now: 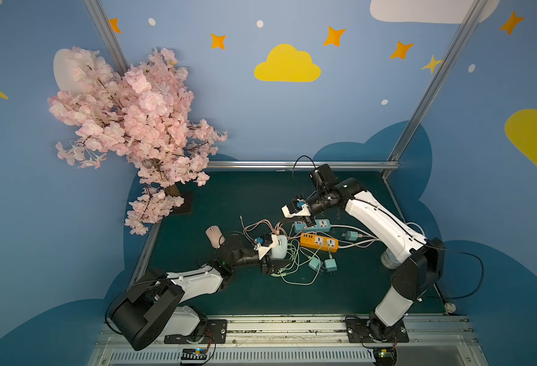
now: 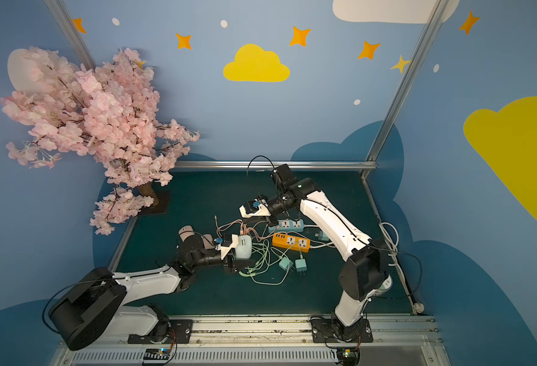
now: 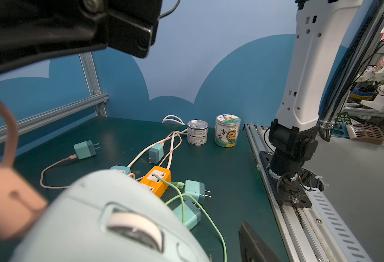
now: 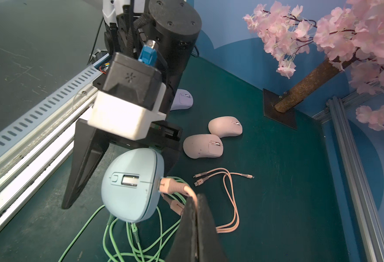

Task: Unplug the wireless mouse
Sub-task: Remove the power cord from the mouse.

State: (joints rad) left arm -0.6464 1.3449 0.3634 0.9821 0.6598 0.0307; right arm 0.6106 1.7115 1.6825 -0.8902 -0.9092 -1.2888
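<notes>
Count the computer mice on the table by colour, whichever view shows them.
Light blue mouse: 1
Pink mice: 2
Pale lilac mouse, partly hidden behind the left arm: 1
Total: 4

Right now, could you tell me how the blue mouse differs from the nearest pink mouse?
The blue mouse has a pink cable plugged into its front; the pink mouse has none. The blue mouse lies over green cables, the pink mouse on bare mat. Both share shape and a scroll wheel.
</notes>
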